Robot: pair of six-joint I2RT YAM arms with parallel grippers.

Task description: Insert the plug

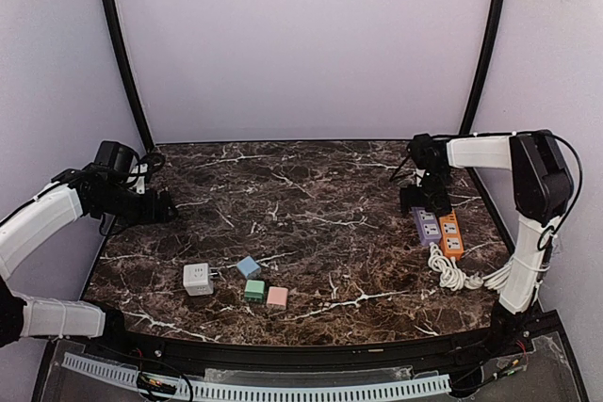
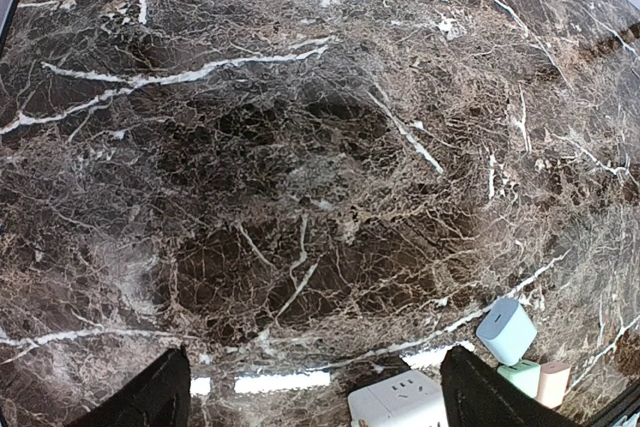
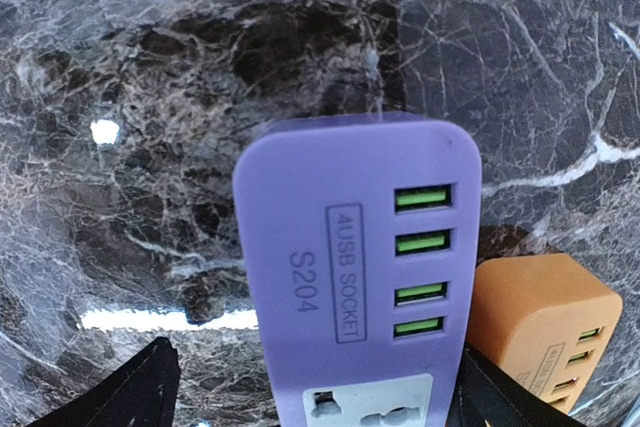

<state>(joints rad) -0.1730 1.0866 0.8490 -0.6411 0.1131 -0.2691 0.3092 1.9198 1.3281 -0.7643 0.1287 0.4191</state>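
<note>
**Both pincers open, plug not yet lifted**

Your left pincer (image 1: 162,206) hangs over the left side of the bench (image 1: 311,185), jaws wide, nothing between them. The white plug (image 1: 197,279) sits near the front edge, with the blue cube (image 1: 248,266), green cube (image 1: 254,291) and pink cube (image 1: 277,297) close by. The left wrist view catches all four at its lower right, so this arm looks posed to go down on that cluster. Which of them the task means, I cannot tell.

Your right pincer (image 1: 429,197) hovers over the far end of the purple strip (image 3: 355,267), jaws spread either side of it, one finger well clear: open, not clamped. My guess is that it is there to steady the strip against the push of insertion. The orange strip (image 3: 545,332) lies just beside the purple one, and the cord (image 1: 452,275) is coiled at their near end
</note>
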